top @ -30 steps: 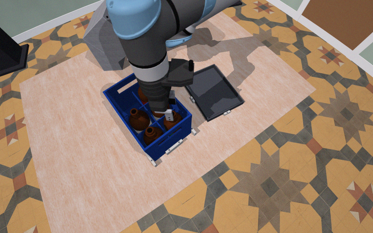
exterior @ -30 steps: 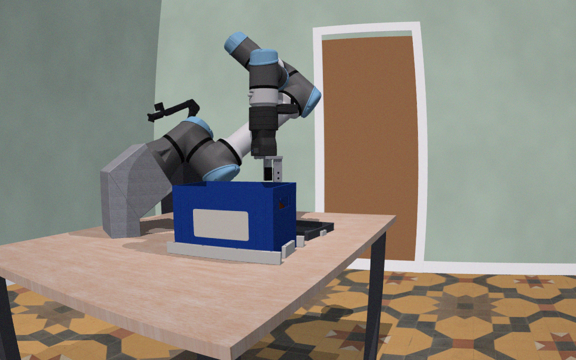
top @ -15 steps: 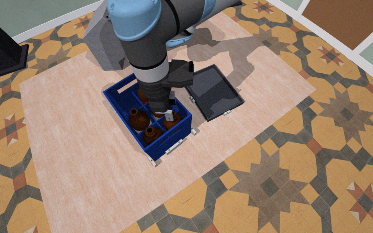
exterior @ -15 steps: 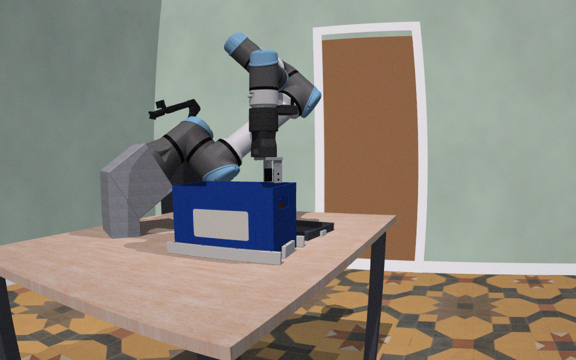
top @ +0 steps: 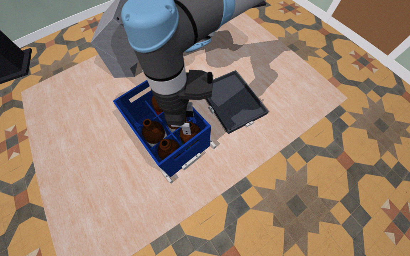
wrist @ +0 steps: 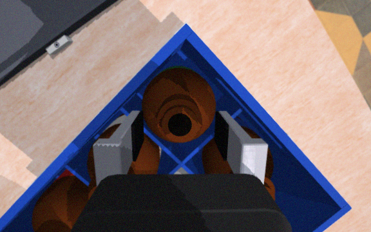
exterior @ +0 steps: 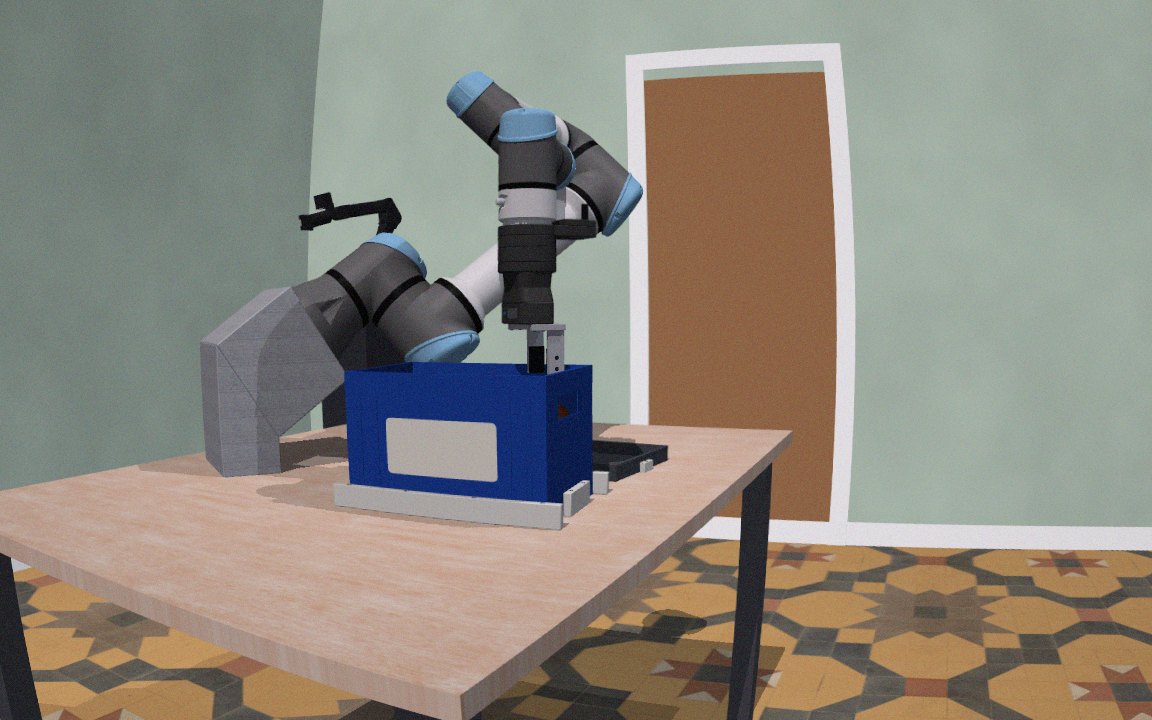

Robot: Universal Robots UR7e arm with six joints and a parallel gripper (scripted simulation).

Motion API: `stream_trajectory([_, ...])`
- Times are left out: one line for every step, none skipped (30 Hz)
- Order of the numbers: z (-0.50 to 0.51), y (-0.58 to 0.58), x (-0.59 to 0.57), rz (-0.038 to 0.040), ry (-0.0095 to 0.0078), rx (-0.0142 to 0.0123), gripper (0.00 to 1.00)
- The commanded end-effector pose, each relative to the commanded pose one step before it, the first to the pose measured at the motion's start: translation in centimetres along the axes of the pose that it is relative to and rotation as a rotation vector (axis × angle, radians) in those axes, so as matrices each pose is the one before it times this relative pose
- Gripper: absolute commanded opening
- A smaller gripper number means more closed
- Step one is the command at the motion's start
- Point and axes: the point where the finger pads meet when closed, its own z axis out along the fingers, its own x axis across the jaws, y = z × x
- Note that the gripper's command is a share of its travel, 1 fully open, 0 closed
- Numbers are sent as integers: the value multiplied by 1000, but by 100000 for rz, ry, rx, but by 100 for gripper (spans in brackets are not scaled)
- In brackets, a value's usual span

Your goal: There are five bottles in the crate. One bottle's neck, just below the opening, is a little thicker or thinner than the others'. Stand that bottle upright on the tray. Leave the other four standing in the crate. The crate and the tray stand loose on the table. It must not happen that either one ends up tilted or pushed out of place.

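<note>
A blue crate (top: 180, 160) (exterior: 526, 429) (wrist: 237, 87) with cross dividers stands on the table and holds brown bottles, all upright. My gripper (top: 187, 120) (exterior: 546, 362) (wrist: 179, 125) is open and empty. It hangs at the crate's rim, its fingers on either side of the neck of the bottle (top: 194, 131) (wrist: 179, 96) in the corner cell nearest the tray, not touching it. Other bottles (top: 151, 129) (top: 167, 148) stand in neighbouring cells; three more show in the wrist view (wrist: 143, 158) (wrist: 57, 203). One bottle is largely hidden behind the arm. The dark tray (top: 238, 101) (exterior: 629, 456) (wrist: 5, 29) is empty.
The tray lies right beside the crate on the wooden table (top: 88, 159) (exterior: 294, 555). Small white stop blocks (top: 191, 160) sit around the crate's base and the tray's edges. The grey robot base (top: 114, 47) stands behind the crate.
</note>
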Motion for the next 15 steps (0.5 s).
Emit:
stream_trajectory([412,8,36,-19,105,-26,100])
stream_trajectory([120,0,1,0,0,-1,100])
stream_trajectory([119,0,0,0,0,0,100])
stream_trajectory([118,0,0,0,0,0,100])
stream_trajectory([116,0,0,0,0,0,100])
stream_trajectory([113,0,1,0,0,-1,100])
stream_trajectory([110,0,0,0,0,0,100])
stream_trajectory([107,0,0,0,0,0,100])
stream_trajectory([104,0,-1,0,0,1,100])
stream_trajectory([99,0,1,0,0,-1,100])
stream_trajectory([94,0,0,0,0,0,100])
stream_trajectory([90,0,0,0,0,0,100])
stream_trajectory([0,0,0,0,0,0,100])
stream_trajectory([0,0,0,0,0,0,100])
stream_trajectory([85,0,0,0,0,0,100])
